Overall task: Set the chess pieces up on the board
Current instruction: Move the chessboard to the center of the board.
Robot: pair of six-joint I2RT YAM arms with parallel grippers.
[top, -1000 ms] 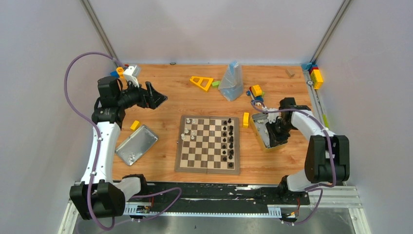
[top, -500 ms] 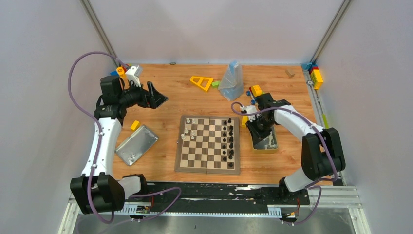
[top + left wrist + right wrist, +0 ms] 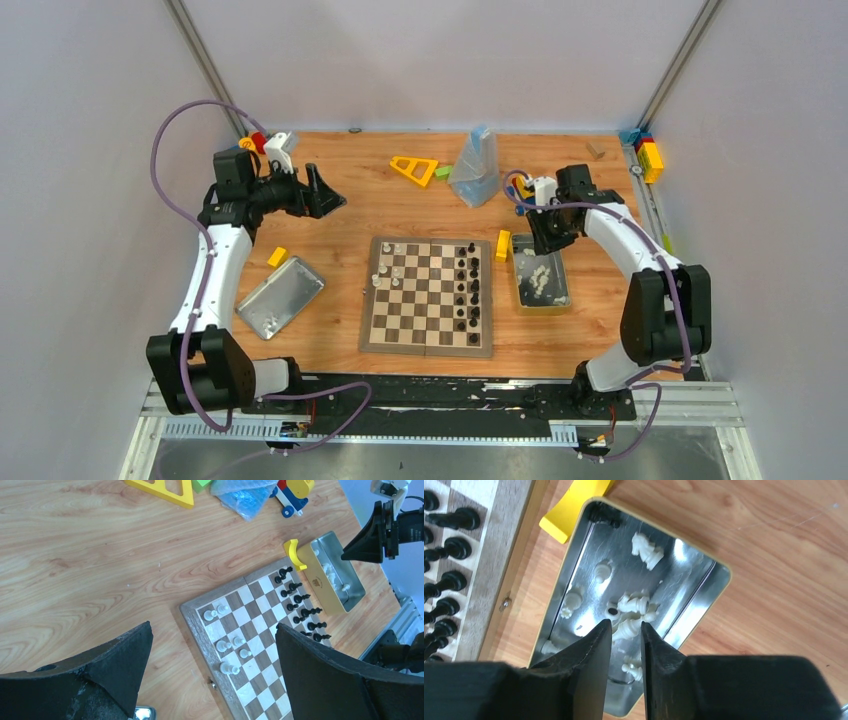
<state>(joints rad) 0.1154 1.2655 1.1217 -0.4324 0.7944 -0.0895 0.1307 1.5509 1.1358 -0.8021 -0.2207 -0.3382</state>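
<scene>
Left gripper [image 3: 328,196]: spread wide and holding nothing, it hangs over the far left of the table [image 3: 335,340], fingers aimed right toward the board.
Lid [image 3: 281,297]: flat silver metal, lying askew left of the board and apart from it, with a small yellow block [image 3: 277,257] just past its far corner.
Board [image 3: 420,347]: flat in the middle of the table and close to square. Its edges run nearly in line with the table's, slightly turned.
White pieces [image 3: 222,645]: six, upright, on the board's far-left squares.
Black pieces [image 3: 468,290]: upright in two files along the board's right side, the files running near to far.
Curved yellow block [image 3: 504,245]: between the board's far right corner and the tin, against the tin's far left corner.
Tin [image 3: 616,535]: open and yellow-sided, just right of the board, long axis near to far.
Cream pieces [image 3: 636,604]: loose in the tin, lying on their sides and pointing every way, most heaped near its middle.
Mark [image 3: 317,582]: small and dark on the tin's yellow side, too small to read.
Right gripper [image 3: 624,626]: fingers drawn close with a thin gap between them and nothing pinched, hanging above the tin.
Far side: a yellow triangle frame [image 3: 414,169], green block [image 3: 443,172], clear plastic bag [image 3: 476,168] and wheeled toy [image 3: 525,190], all beyond the board.
Far right: stacked coloured blocks [image 3: 650,155] at the table's edge.
</scene>
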